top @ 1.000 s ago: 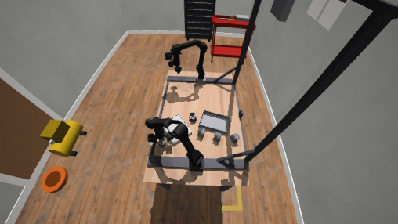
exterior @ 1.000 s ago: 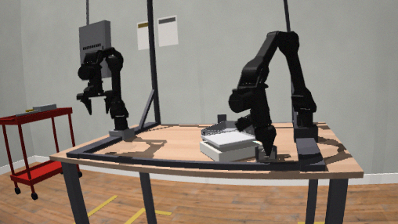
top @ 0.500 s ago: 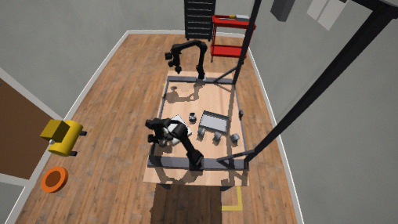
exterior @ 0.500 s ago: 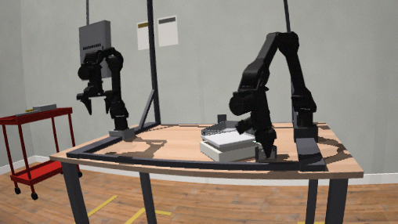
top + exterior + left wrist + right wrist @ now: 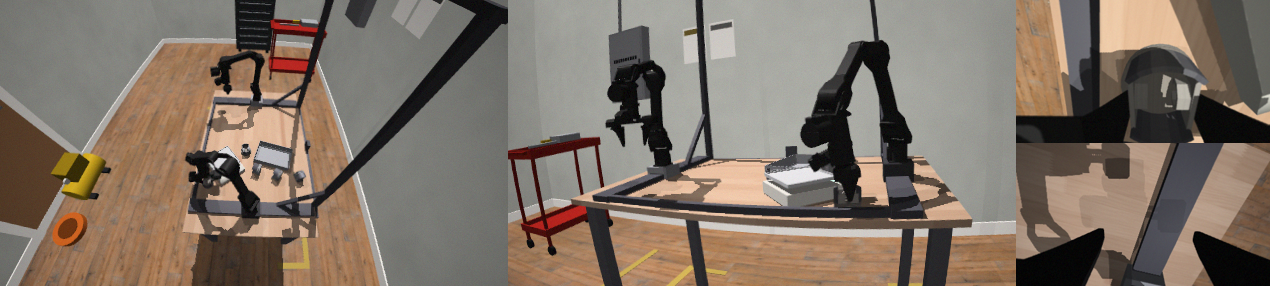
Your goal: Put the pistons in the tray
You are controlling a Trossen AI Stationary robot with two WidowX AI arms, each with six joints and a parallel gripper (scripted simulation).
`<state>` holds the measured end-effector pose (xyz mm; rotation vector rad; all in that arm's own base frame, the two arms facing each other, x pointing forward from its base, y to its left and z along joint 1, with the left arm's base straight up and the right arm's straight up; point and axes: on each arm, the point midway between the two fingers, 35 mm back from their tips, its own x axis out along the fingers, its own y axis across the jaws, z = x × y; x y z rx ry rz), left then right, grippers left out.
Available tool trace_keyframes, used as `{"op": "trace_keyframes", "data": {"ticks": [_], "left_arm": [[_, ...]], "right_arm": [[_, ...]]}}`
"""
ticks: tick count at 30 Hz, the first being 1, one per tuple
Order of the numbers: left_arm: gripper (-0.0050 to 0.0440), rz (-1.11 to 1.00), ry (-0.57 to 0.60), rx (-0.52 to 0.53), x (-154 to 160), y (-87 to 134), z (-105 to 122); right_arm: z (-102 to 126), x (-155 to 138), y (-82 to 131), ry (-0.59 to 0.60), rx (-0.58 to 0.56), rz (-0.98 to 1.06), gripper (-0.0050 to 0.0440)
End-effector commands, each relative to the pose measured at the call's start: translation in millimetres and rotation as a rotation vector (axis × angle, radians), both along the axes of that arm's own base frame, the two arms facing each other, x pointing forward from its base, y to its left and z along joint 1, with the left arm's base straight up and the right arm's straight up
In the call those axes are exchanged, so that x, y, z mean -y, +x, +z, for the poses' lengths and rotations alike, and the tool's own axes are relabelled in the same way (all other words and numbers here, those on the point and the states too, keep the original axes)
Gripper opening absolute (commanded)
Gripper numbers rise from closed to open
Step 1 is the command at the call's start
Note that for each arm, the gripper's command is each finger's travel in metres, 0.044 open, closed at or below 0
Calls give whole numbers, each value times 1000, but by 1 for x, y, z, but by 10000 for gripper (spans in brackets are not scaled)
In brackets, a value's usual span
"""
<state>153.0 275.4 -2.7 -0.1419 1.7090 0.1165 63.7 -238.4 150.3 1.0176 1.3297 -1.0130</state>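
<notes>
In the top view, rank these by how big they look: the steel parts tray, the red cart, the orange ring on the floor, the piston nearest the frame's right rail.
1. red cart
2. steel parts tray
3. orange ring
4. piston
</notes>
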Motion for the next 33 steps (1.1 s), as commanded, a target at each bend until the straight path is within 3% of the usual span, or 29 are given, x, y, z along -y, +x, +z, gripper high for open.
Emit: {"op": "trace_keyframes", "data": {"ticks": [1,33], "left_arm": [[158,3,29,17,-6,3,8],[158,3,48,27,-9,3,58]], "right_arm": [[8,5,1,-30,11,-1,400],[8,5,1,-30,11,-1,400]]}}
